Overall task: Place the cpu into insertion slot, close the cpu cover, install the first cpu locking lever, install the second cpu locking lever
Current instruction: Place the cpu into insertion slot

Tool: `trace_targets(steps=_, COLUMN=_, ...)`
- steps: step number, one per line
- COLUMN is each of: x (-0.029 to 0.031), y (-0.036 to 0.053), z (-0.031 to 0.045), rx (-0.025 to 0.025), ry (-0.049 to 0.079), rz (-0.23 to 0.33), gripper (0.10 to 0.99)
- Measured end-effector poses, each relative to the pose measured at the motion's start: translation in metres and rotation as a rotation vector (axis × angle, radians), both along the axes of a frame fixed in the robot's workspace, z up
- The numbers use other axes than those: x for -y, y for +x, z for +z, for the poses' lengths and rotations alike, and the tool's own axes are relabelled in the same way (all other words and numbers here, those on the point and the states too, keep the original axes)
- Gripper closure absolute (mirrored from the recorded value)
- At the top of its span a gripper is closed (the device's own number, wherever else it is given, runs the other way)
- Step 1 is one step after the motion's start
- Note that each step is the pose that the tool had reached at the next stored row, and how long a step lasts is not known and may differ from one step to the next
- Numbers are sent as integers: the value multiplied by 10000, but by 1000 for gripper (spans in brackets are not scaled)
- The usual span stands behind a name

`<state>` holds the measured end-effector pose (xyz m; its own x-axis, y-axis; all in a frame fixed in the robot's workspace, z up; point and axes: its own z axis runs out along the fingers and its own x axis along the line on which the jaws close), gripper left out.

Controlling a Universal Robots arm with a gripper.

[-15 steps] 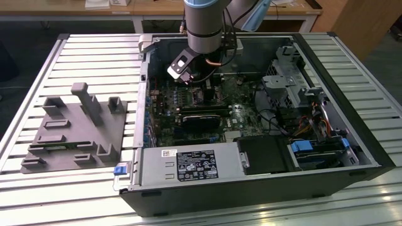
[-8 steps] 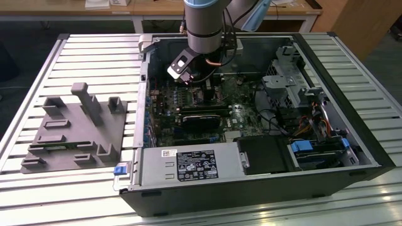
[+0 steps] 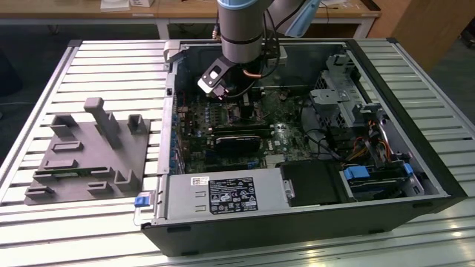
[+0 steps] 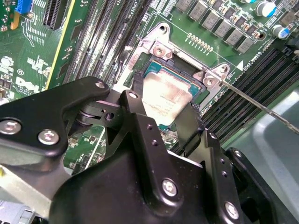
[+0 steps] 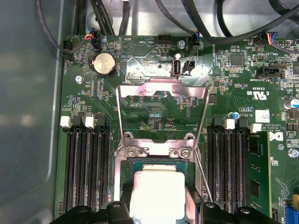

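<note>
Slatted metal table [image 3: 111, 61], 1 open computer case [image 3: 297, 229], 1 grey fixture [image 3: 82, 161]

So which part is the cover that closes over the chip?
Inside the open computer case, find the green circuit board. Between its two banks of long black memory slots sits the silver-topped cpu; the cpu cover is swung open, hinged right beside it. It is the only thin silver metal frame with a big square window.

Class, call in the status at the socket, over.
Gripper around chip at socket. Cover open. Thin lever rod alongside, unlatched.
</note>
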<state>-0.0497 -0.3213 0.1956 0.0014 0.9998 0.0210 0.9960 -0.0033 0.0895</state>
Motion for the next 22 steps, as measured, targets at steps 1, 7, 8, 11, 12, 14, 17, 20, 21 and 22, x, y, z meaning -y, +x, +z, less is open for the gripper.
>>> trace_targets(steps=1, x=0, y=0, z=0, rx=0, ry=0, rz=1, gripper=565)
trace_targets(steps=7, x=1, y=7, z=1, rx=-2, ry=-3, rz=90, gripper=565)
trace_targets(steps=8, x=0, y=7, z=1, rx=-2, ry=-3, rz=97, gripper=565)
trace_targets(steps=11, x=1, y=7, z=-1, rx=-4, ry=-6, rz=102, gripper=565)
trace_targets(steps=12, x=1, y=7, z=-2, rx=-4, ry=-6, rz=102, gripper=565)
trace_targets(steps=14, x=1, y=7, z=-4, rx=-3, ry=-4, rz=102, gripper=565)
trace_targets(steps=17, x=0, y=8, z=-4, rx=-2, ry=-3, rz=102, gripper=565)
trace_targets(steps=20, x=-1, y=9, z=-7, rx=3, ry=4, rz=103, gripper=553)
trace_targets(steps=21, x=0, y=8, z=-6, rx=1, ry=1, rz=102, gripper=490)
trace_targets(steps=22, x=0, y=8, z=-5, rx=-1, ry=-2, rz=102, gripper=490)
